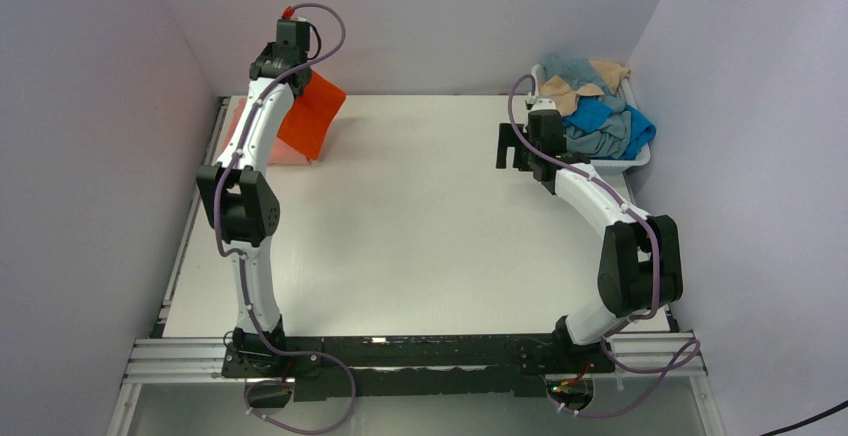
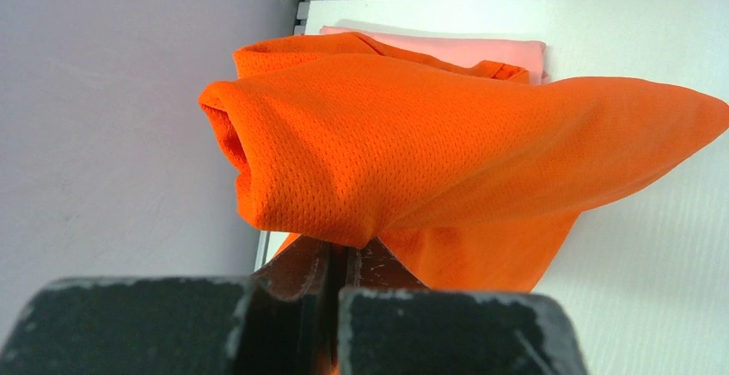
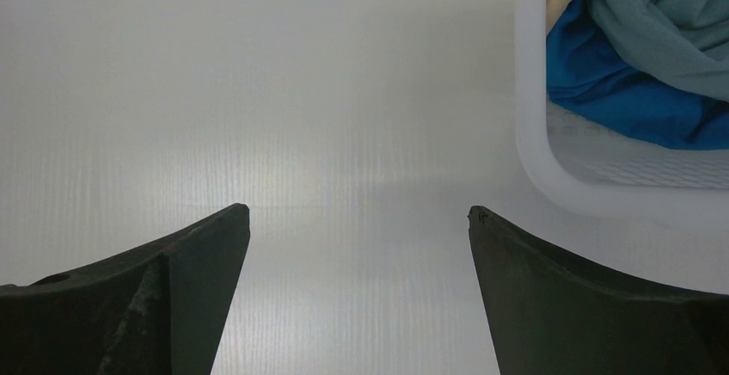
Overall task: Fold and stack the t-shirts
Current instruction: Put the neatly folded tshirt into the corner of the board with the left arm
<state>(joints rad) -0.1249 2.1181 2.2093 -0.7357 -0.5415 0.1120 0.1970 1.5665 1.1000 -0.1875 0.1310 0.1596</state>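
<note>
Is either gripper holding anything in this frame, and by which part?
The left gripper is shut on the orange t-shirt, pinching a bunched fold on its underside. The right gripper is open and empty.

orange shirt (image 1: 312,116) hangs from left arm (image 1: 256,131) above pink shirt (image 1: 290,156), far-left corner; shirts (image 1: 592,116) heaped in white basket (image 1: 640,160).

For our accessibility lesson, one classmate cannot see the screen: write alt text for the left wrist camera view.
The left gripper clamps a bunched bright orange t-shirt, held up over the white table. Behind it, a folded salmon-pink t-shirt lies flat on the table near the wall.
</note>
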